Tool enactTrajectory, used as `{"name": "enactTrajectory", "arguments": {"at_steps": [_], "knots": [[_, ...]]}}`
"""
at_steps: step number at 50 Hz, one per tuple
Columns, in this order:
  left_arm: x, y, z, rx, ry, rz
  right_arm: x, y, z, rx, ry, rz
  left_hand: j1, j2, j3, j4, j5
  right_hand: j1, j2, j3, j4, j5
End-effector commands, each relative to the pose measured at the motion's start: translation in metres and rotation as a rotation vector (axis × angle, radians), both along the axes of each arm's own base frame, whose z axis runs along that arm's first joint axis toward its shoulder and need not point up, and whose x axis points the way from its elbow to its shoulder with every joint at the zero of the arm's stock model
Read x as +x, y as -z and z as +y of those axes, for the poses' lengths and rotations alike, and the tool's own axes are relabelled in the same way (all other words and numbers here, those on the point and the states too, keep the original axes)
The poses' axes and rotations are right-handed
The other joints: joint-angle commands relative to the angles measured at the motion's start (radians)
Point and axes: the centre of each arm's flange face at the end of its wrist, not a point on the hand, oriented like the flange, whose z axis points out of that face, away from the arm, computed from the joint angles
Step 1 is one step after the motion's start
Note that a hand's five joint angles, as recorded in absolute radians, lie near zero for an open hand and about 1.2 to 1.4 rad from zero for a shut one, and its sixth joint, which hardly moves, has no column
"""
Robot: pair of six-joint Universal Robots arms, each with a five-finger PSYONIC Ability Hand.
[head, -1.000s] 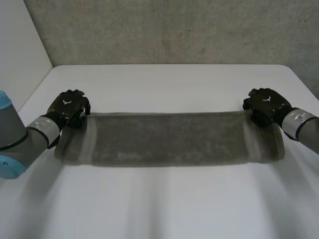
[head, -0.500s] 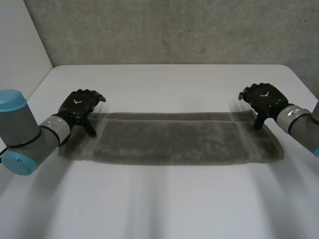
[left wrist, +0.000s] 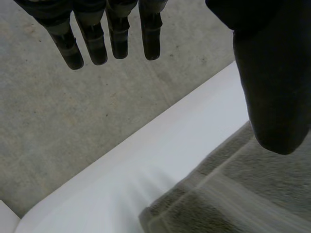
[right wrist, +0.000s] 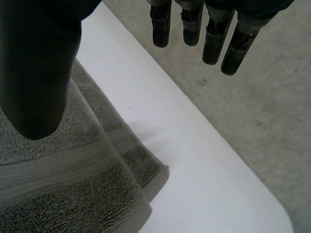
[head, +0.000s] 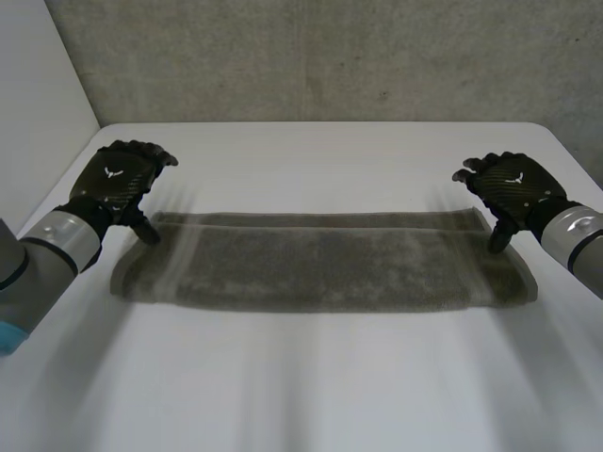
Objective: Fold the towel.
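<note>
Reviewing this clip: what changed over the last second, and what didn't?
Both hands let go: the left hand and right hand opened their fingers and lifted off the far corners of the towel. It stayed folded lengthwise, flat on the table.

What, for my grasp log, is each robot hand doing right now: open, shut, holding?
Left robot hand: open, holding nothing.
Right robot hand: open, holding nothing.

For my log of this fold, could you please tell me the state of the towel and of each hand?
towel: folded lengthwise in two layers, lying flat on the table, held by neither hand.
left hand: open, fingers straight, by a far corner.
right hand: open, fingers straight, by the other far corner.
</note>
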Motion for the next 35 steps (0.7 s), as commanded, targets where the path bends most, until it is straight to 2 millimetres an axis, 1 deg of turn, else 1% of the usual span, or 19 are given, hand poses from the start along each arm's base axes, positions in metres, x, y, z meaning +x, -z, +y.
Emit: {"name": "enactTrajectory", "arguments": {"at_steps": [1, 2, 3, 4, 6, 7, 9, 10, 12, 15, 17, 23, 25, 28, 35], "knots": [[-0.003, 0.028, -0.041, 0.036, -0.045, -0.018, 0.001, 0.026, -0.028, 0.179, -0.005, -0.01, -0.072, -0.063, -0.052, -0.059, -0.041, 0.056, 0.042, -0.043, -0.076, 0.058], [-0.003, 0.028, -0.041, 0.036, -0.046, -0.018, 0.001, 0.026, -0.028, 0.18, -0.005, -0.01, -0.072, -0.063, -0.052, -0.059, -0.041, 0.056, 0.042, -0.043, -0.076, 0.058], [-0.003, 0.032, -0.048, 0.05, -0.056, -0.023, 0.0, 0.029, -0.035, 0.193, 0.001, -0.011, -0.069, -0.06, -0.052, -0.059, -0.038, 0.059, 0.045, -0.043, -0.076, 0.061], [-0.003, 0.032, -0.048, 0.05, -0.056, -0.023, 0.0, 0.029, -0.035, 0.194, 0.001, -0.011, -0.069, -0.06, -0.052, -0.059, -0.038, 0.059, 0.045, -0.043, -0.076, 0.061], [-0.003, 0.043, -0.061, 0.085, -0.066, -0.029, -0.001, 0.036, -0.051, 0.18, 0.014, -0.013, -0.063, -0.054, -0.052, -0.059, -0.032, 0.077, 0.063, -0.043, -0.076, 0.078], [-0.003, 0.043, -0.061, 0.085, -0.066, -0.03, -0.001, 0.036, -0.051, 0.18, 0.014, -0.013, -0.063, -0.054, -0.052, -0.059, -0.032, 0.077, 0.063, -0.043, -0.076, 0.078], [-0.004, 0.05, -0.071, 0.1, -0.065, -0.031, -0.001, 0.043, -0.065, 0.182, 0.024, -0.044, -0.048, -0.04, -0.052, -0.059, -0.017, 0.15, 0.136, -0.043, -0.076, 0.151], [-0.004, 0.05, -0.071, 0.1, -0.065, -0.031, -0.001, 0.043, -0.065, 0.182, 0.024, -0.044, -0.048, -0.04, -0.052, -0.059, -0.017, 0.15, 0.136, -0.043, -0.076, 0.152], [-0.005, 0.058, -0.08, 0.104, -0.065, -0.032, -0.001, 0.049, -0.076, 0.198, 0.037, -0.088, -0.022, -0.013, -0.052, -0.059, 0.009, 0.209, 0.195, -0.043, -0.076, 0.21], [-0.006, 0.062, -0.084, 0.106, -0.063, -0.032, -0.002, 0.053, -0.081, 0.206, 0.042, -0.105, -0.019, -0.01, -0.052, -0.059, 0.012, 0.238, 0.224, -0.043, -0.076, 0.24], [-0.006, 0.069, -0.088, 0.119, -0.063, -0.035, -0.001, 0.055, -0.088, 0.205, 0.047, -0.123, 0.008, 0.016, -0.052, -0.059, 0.039, 0.276, 0.262, -0.043, -0.076, 0.278], [-0.007, 0.077, -0.089, 0.14, -0.053, -0.057, -0.001, 0.063, -0.093, 0.213, 0.048, -0.125, 0.008, 0.016, -0.052, -0.059, 0.039, 0.315, 0.301, -0.043, -0.076, 0.316], [-0.008, 0.083, -0.088, 0.152, -0.045, -0.09, -0.001, 0.069, -0.094, 0.237, 0.05, -0.124, 0.008, 0.016, -0.052, -0.059, 0.039, 0.315, 0.301, -0.043, -0.076, 0.316], [-0.008, 0.087, -0.086, 0.156, -0.038, -0.125, -0.001, 0.073, -0.095, 0.259, 0.051, -0.123, 0.008, 0.016, -0.052, -0.059, 0.039, 0.341, 0.327, -0.043, -0.076, 0.342], [-0.008, 0.086, -0.084, 0.162, -0.031, -0.155, -0.002, 0.077, -0.092, 0.288, 0.053, -0.12, 0.043, 0.051, -0.052, -0.059, 0.074, 0.397, 0.383, -0.043, -0.076, 0.398]]}}
